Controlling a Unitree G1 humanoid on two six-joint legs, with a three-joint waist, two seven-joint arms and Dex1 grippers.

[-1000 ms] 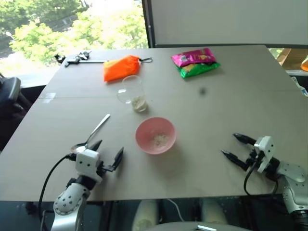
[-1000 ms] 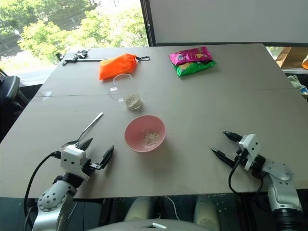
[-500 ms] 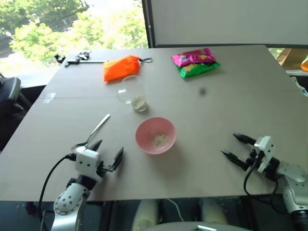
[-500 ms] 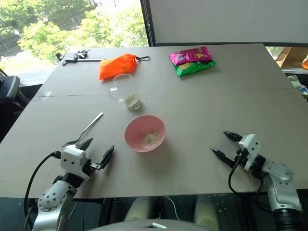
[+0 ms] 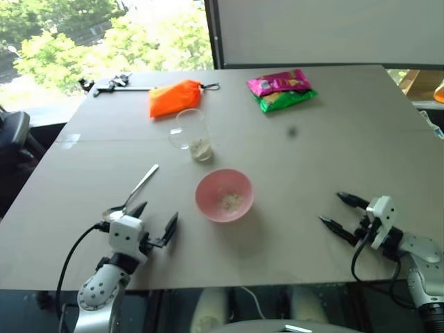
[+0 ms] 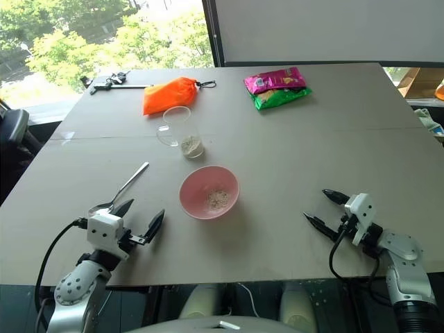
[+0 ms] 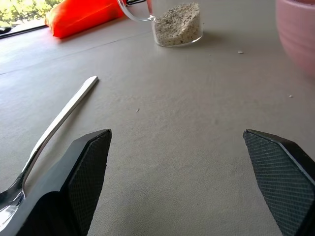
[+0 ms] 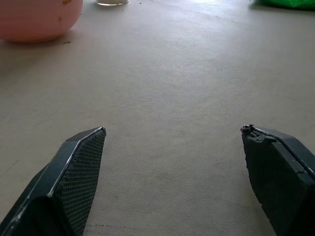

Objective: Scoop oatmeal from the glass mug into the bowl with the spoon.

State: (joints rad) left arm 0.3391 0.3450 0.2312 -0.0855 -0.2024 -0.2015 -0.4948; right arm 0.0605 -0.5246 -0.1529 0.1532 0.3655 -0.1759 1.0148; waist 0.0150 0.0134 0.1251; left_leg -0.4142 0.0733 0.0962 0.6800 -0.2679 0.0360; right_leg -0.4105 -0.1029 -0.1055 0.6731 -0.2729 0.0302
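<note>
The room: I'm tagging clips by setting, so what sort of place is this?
Likely an office or lab test space, not a kitchen: a large plain grey table by a window with trees outside, a blank white board behind it, and a loose snack packet.

- A wide, matte grey-beige table (image 5: 347, 152) is filling the room's middle.
- A large window (image 5: 104, 35) is showing sunlit green trees behind it.
- A plain pale grey wall panel (image 5: 326, 31) is standing beside a dark window frame (image 5: 211, 35).
</note>
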